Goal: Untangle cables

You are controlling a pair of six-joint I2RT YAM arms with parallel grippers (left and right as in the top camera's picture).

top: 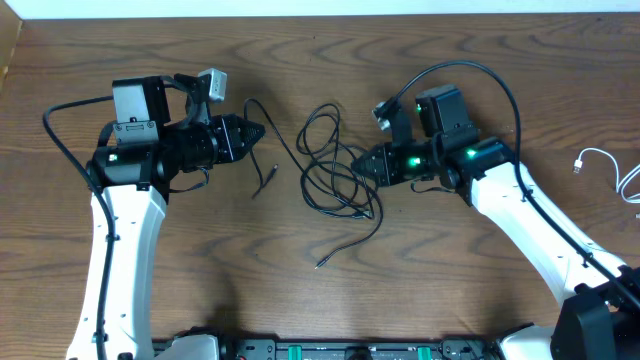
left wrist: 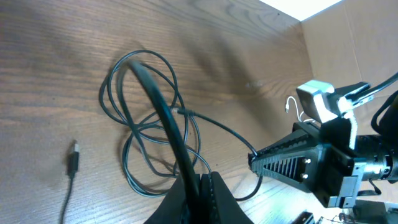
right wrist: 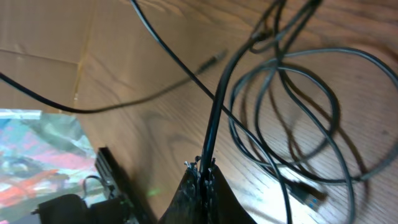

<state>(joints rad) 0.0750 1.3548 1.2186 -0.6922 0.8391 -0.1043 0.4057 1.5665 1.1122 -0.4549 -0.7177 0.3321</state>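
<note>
Overhead view: black cables point(top: 340, 175) lie in one looped tangle at the middle of the table point(top: 440, 290). Its long axis runs from rear edge toward front edge, and a loose plug point(top: 320, 263) points toward the front-left corner. Left gripper point(top: 262, 130) is clamped on a black strand left of the tangle. Right gripper point(top: 360, 163) pinches another strand on its right side. White cable point(top: 600, 160) sits at the right edge, cut off by the frame. We cannot trace individual strands.

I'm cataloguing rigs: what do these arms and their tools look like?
The left arm and right arm share white links, black joint housings with green lights, and thick black looping cables. The left tool and right tool are black and tapered, the right one ribbed.
</note>
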